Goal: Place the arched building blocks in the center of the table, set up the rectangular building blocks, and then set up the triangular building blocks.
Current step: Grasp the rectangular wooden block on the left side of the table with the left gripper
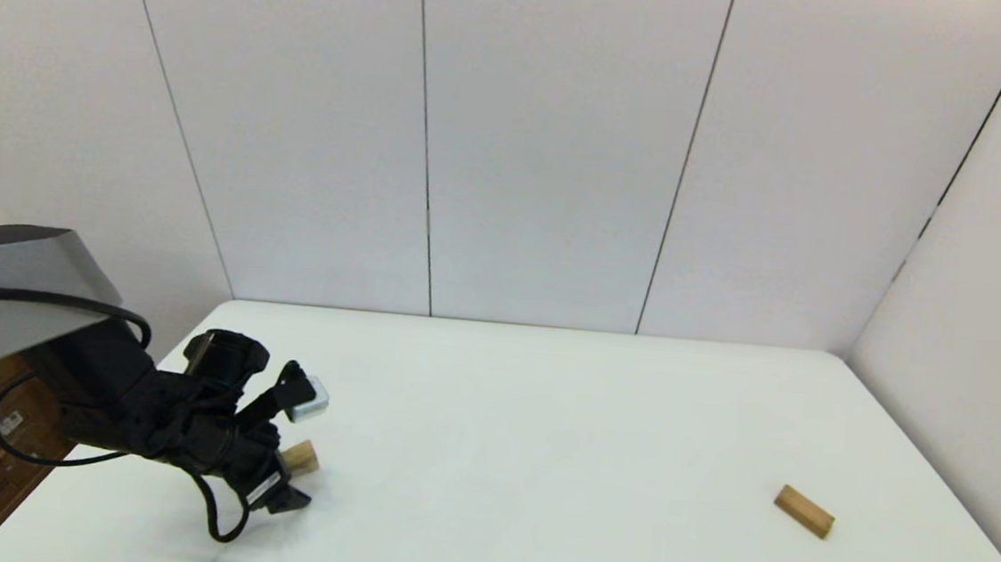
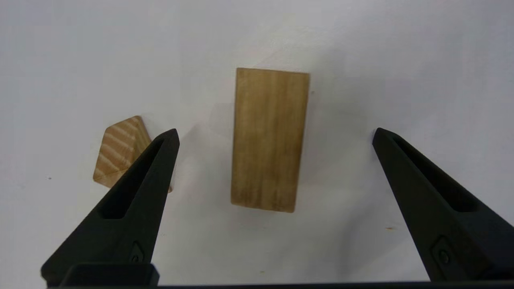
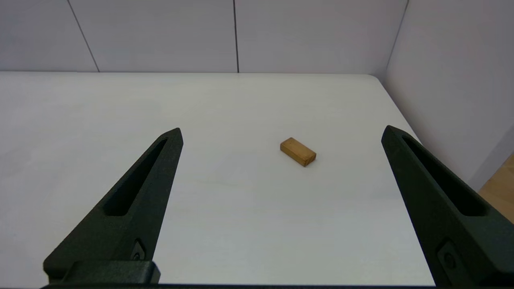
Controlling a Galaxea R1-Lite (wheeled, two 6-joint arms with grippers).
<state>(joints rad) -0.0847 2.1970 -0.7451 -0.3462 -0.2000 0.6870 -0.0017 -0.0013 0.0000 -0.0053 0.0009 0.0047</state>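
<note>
White wall panels stand behind the white table. Near its left edge the left gripper hovers wide open and empty over an oblong wooden block lying flat between its fingers; whether this is the arched one cannot be told. The triangular block lies just beside it. The rectangular block lies flat near the table's right edge, ahead of the right gripper, also wide open and empty.

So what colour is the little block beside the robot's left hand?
Pale wood with light stripes, clearest in the left wrist view.
</note>
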